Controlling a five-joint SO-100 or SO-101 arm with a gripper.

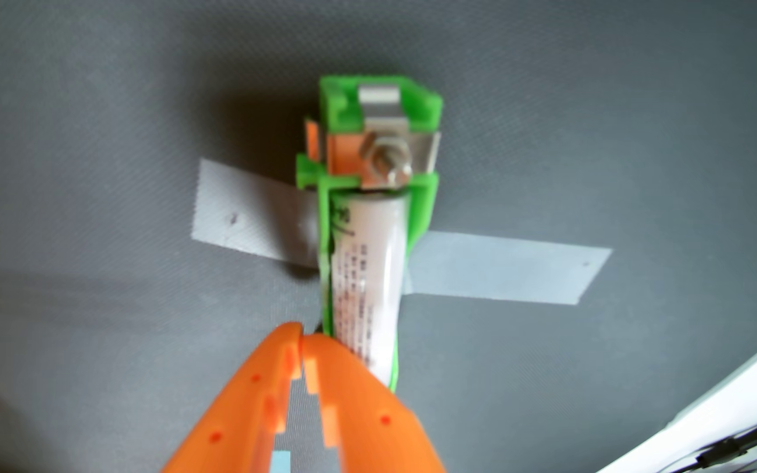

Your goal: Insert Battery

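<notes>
Pincer (302, 339): orange tips pressed together, nothing held, just beside the battery's near end.
Battery (367, 277): white, laid in the green holder (422, 204), taped to the grey table (94, 136).

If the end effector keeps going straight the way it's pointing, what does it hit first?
Most likely the white battery lying in the green holder. The end effector, tips together and empty, points up the wrist view, and the battery's near end sits right at its tips. Whether they touch, the blurred picture can't settle.
</notes>
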